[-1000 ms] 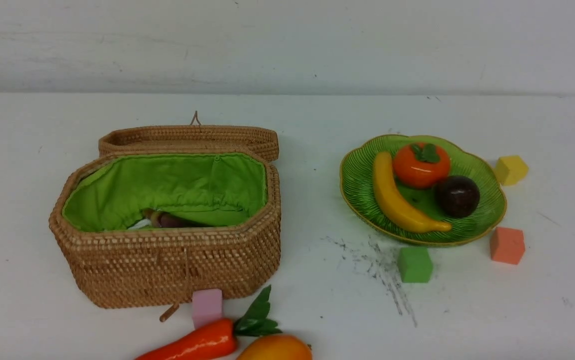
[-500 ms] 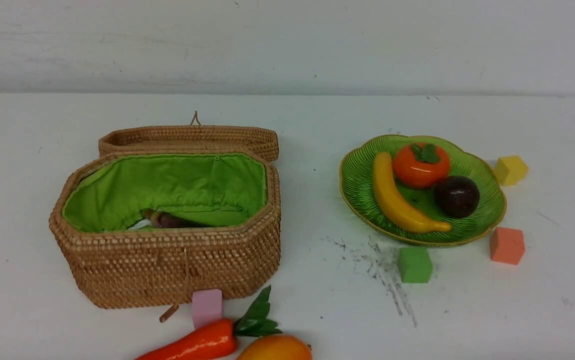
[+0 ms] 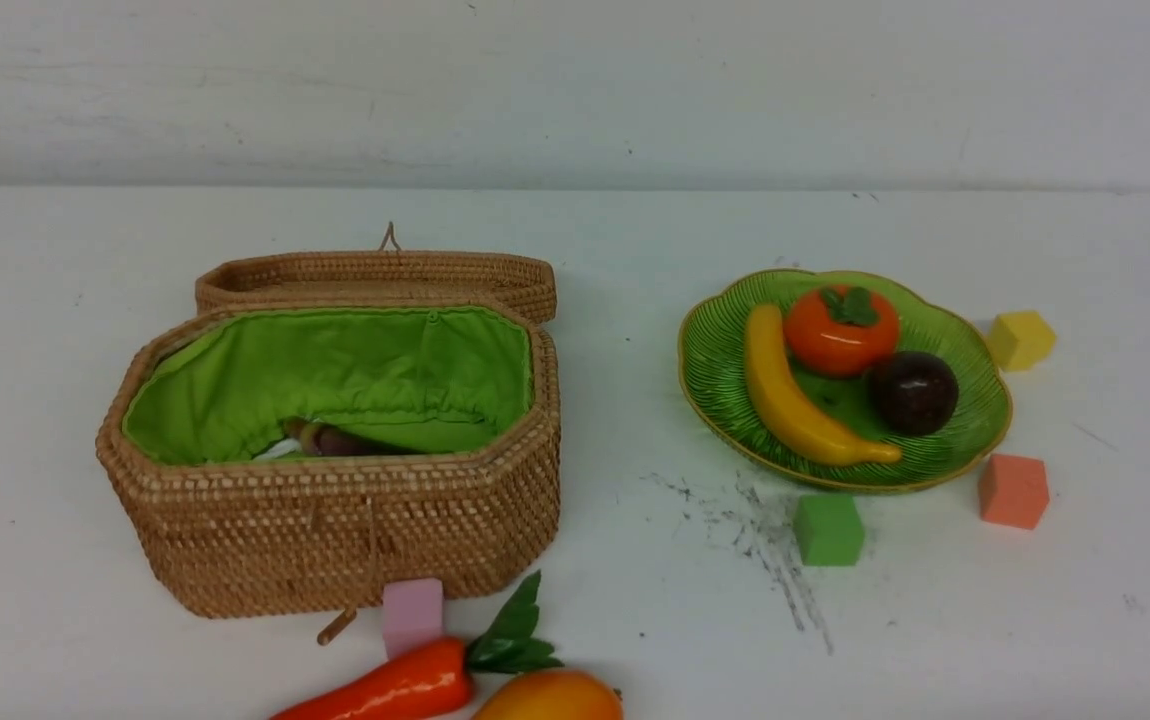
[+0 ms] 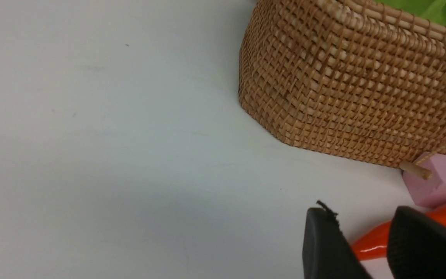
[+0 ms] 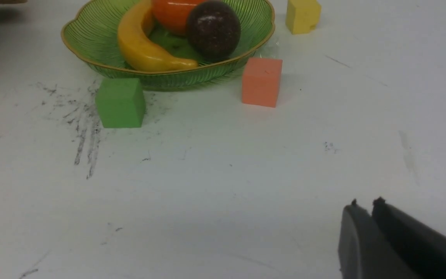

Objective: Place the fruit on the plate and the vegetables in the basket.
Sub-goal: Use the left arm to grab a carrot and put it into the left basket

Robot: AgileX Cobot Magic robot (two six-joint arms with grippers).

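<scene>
Left gripper (image 4: pixel 356 217), parted, empty; right gripper (image 5: pixel 366 203), narrowly parted, empty. Apparent step: collecting leftovers before basket (image 3: pixel 345 540); next, probably, grasp carrot (image 3: pixel 405 685), mango (image 3: pixel 555 698).

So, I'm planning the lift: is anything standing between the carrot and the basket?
Yes, a pink block stands between the carrot and the front wall of the basket.

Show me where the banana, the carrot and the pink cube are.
Banana (image 3: pixel 788 400): front view, middle of its curved body.
Carrot (image 3: pixel 403 684): front view, on its orange-red root.
Pink cube (image 3: pixel 413 615): front view, on its near face.
</scene>
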